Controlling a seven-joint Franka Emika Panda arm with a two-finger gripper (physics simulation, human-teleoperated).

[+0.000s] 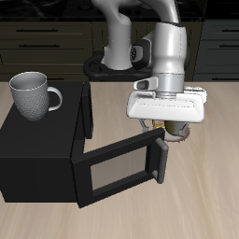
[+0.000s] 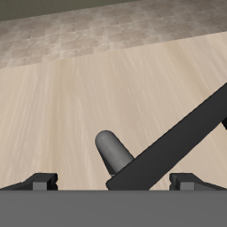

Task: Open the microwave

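Microwave (image 1: 42, 154) sat as a large black box toward one side of the table, a grey mug (image 1: 33, 94) standing on its roof, and its door (image 1: 117, 168) stood swung well out from the cabinet, nearly at a right angle to the front face, so the dark cavity gaped behind it. That wide angle suggested the opening was largely accomplished, since the hinge side remained at the box while the free edge, carrying the vertical grey handle (image 1: 159, 159), pointed toward the open wooden table (image 1: 210, 201). The gripper (image 1: 171, 131) hung just above and against that handle end, wrist pointing straight down, white hand broadside to the camera, with the forearm rising steeply back to the base at the table's rear. From the wrist camera the handle's rounded tip (image 2: 111, 146) and the door's top edge (image 2: 177, 133) lay beyond the two fingertips (image 2: 40, 180), which stood spread apart without visibly pressing it, so the fingers looked open on the door's inner side rather than clamped, a pose suited to pushing the door further along its arc.
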